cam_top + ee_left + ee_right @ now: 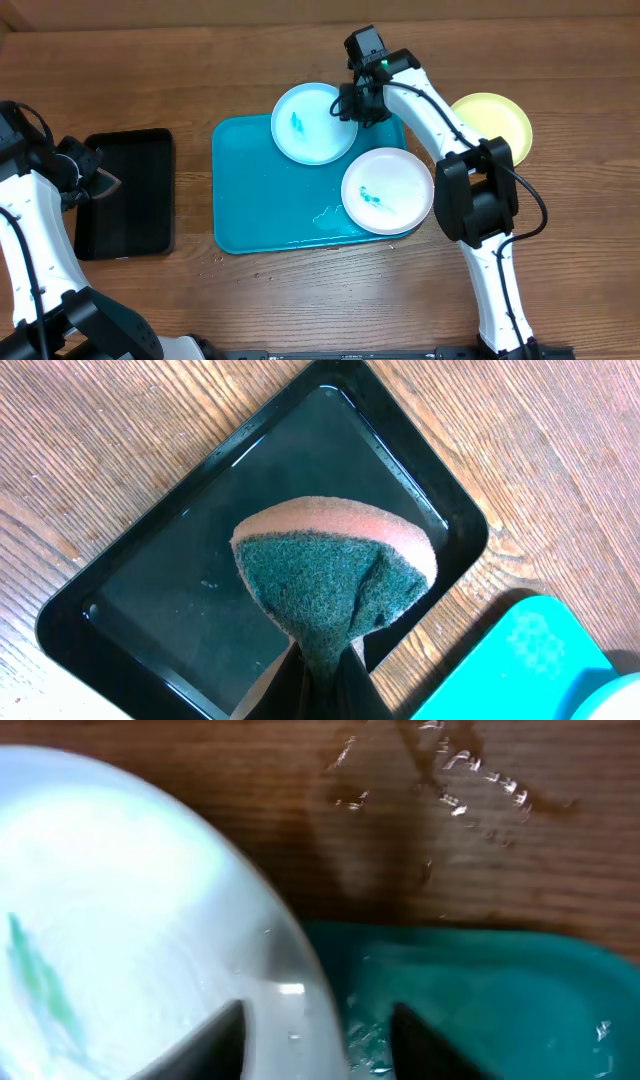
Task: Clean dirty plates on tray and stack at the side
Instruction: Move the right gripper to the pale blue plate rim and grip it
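The light blue plate [313, 123] lies at the far edge of the turquoise tray [250, 200], a teal smear at its centre. My right gripper [352, 103] straddles its right rim: in the right wrist view one finger is over the plate [130, 900], the other over the tray [500, 990], with a gap still showing at the right gripper [318, 1040]. The white plate [387, 190], also smeared, overhangs the tray's right side. The yellow-green plate [495, 122] rests on the table to the right. My left gripper [322, 680] is shut on a green-and-pink sponge [335, 570].
A black tray [125, 193] holding water sits at the left, below the sponge and left gripper [100, 183]. Water is pooled on the turquoise tray's floor and droplets lie on the wood [460, 780] beyond its far edge.
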Controlling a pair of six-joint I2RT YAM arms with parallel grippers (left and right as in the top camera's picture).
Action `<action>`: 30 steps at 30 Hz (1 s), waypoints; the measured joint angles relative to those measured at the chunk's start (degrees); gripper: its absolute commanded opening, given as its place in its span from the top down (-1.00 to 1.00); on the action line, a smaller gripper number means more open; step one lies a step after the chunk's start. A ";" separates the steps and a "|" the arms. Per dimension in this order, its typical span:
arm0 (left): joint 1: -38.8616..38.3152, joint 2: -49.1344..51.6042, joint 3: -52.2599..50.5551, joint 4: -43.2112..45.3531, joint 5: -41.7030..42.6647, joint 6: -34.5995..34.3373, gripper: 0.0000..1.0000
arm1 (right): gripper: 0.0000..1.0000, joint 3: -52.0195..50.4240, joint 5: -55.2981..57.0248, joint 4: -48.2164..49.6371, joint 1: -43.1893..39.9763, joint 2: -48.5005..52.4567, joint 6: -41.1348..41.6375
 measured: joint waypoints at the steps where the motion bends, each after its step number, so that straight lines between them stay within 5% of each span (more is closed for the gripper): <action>1: 0.00 0.00 0.00 0.00 -0.02 -0.02 0.91 | 0.75 0.00 -0.09 -0.31 0.28 0.00 0.13; 3: -0.02 0.00 0.00 0.07 -0.02 -0.02 0.92 | 0.92 0.00 -0.72 -0.74 0.85 0.00 0.26; 27: -0.02 17.20 -2.71 9.07 2.86 -0.02 0.92 | 0.92 0.00 -7.56 -5.66 12.17 0.02 0.42; 30: -0.09 19.71 -2.69 9.22 3.06 -0.02 0.52 | 0.92 0.00 -7.56 -6.03 12.26 0.02 0.44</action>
